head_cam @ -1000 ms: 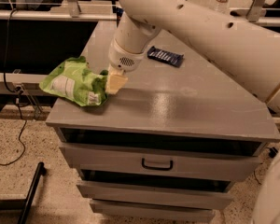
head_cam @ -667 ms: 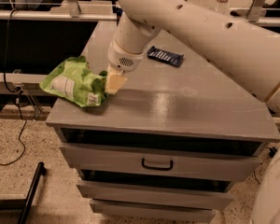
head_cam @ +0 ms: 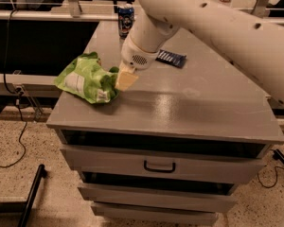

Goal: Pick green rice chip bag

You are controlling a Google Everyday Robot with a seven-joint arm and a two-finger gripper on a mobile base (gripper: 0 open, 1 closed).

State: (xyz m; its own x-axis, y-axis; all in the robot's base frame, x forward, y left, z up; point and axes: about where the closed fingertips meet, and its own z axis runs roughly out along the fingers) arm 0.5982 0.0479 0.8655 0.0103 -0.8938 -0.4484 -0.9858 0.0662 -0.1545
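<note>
The green rice chip bag, crumpled lime-green foil with white label patches, is at the left side of the grey cabinet top. My gripper comes down from the big white arm and is shut on the bag's right edge. Its yellowish fingers touch the foil. The bag's right end looks slightly raised and its left end hangs near the cabinet's left edge.
A dark blue candy bar wrapper lies behind the gripper at mid-table. A blue can stands at the far edge. Drawers with a handle are below. Cables and a stand leg are on the floor to the left.
The gripper and the bag have moved together a little to the right and up. The wrapper and the can have not moved.
</note>
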